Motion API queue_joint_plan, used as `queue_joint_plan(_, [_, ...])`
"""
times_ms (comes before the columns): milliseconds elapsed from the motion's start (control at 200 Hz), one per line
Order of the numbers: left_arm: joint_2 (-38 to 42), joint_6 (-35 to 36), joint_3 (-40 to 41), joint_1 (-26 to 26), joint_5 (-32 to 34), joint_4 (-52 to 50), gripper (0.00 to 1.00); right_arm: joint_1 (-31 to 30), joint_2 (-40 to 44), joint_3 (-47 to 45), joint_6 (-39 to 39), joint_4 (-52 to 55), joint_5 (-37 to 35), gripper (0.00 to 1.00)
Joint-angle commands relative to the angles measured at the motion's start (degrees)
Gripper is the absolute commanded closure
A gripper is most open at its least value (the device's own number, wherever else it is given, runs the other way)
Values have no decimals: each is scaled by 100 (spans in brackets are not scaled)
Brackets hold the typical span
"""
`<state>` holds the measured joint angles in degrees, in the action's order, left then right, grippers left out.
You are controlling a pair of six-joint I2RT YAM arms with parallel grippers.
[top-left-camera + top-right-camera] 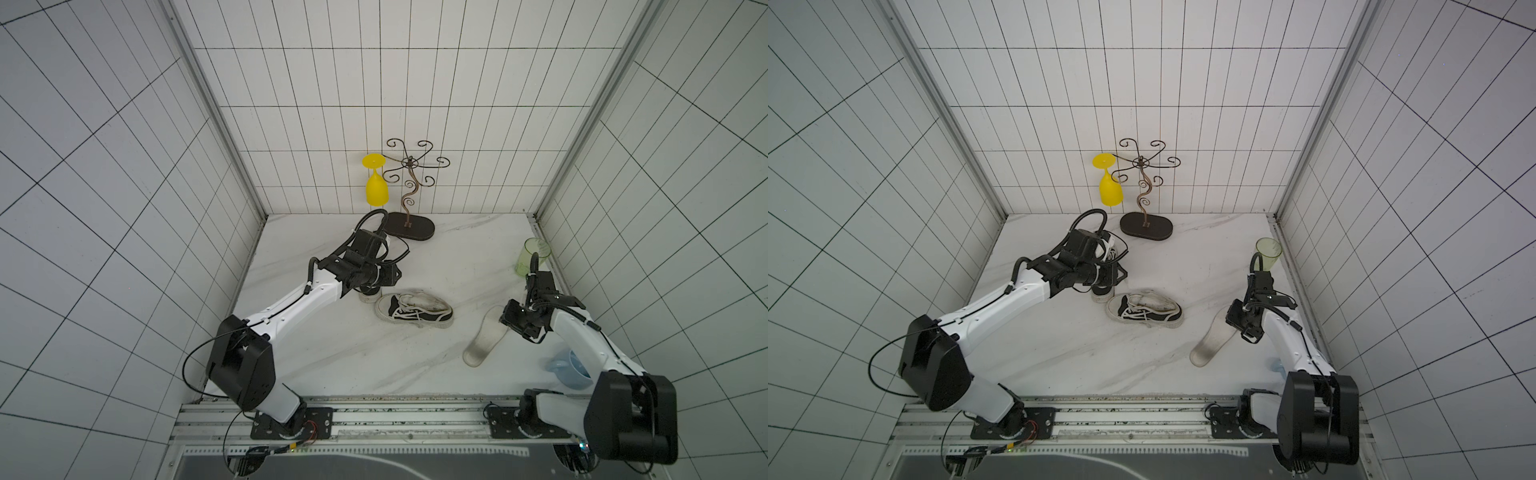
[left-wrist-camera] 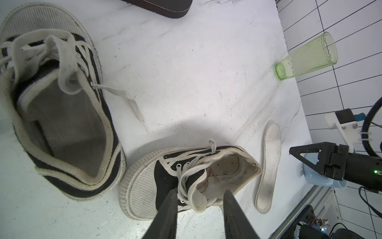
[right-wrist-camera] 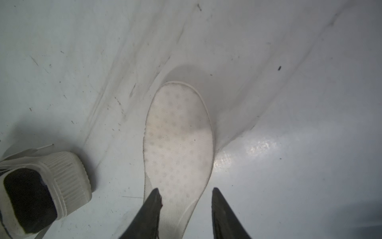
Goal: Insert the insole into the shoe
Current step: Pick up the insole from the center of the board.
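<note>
Right gripper (image 3: 186, 191) jaws, released, hover over one end of the white dotted foam insole (image 3: 178, 144), which lies flat on the marbled counter (image 3: 289, 103), long axis running straight ahead of them; black-and-white canvas shoe (image 3: 31, 192) sits lower left, nearer the left gripper (image 2: 199, 194), also unclenched.

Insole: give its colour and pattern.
The insole is off-white with faint grey dots; the right wrist view shows it best.

Both arms extended – left end effector (image 2: 200, 191) and right end effector (image 3: 185, 189), jaws apart
</note>
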<state>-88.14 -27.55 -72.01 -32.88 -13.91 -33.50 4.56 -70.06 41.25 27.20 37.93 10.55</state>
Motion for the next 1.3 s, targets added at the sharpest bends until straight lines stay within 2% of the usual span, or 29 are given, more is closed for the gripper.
queue_joint_plan(0, [-9,125,-155,23,89,-73,64,132,-140,-303,115,-103,-105,59])
queue_joint_plan(235, [-37,171,-226,44,134,-139,64,272,-457,-602,386,-743,-85,60])
queue_joint_plan(400, [-28,216,-240,66,160,-164,64,290,-652,-780,453,-1145,-158,65])
queue_joint_plan(475, [-10,223,-230,85,179,-165,64,300,-727,-874,441,-1367,-90,70])
queue_joint_plan(700, [-58,324,-326,102,174,-249,64,309,-762,-997,399,-1598,-11,99])
queue_joint_plan(810, [-145,460,-389,100,-12,-250,64,302,-555,-808,234,-1472,43,100])
queue_joint_plan(915, [-311,698,-501,89,-517,-247,63,292,-291,-391,23,-1233,84,100])
queue_joint_plan(995, [-403,904,-621,57,-840,-228,63,195,-63,-137,-144,-1257,385,100])
queue_joint_plan(1119, [-556,1474,-916,-135,-1244,-373,61,-300,92,168,-350,-1581,1043,100])
queue_joint_plan(1204, [-653,1939,-1087,-275,-1281,-595,53,-729,93,394,-483,-1725,1093,100])
queue_joint_plan(1294, [-786,2308,-1258,-350,-1395,-806,50,-1137,112,633,-710,-1842,1049,100])
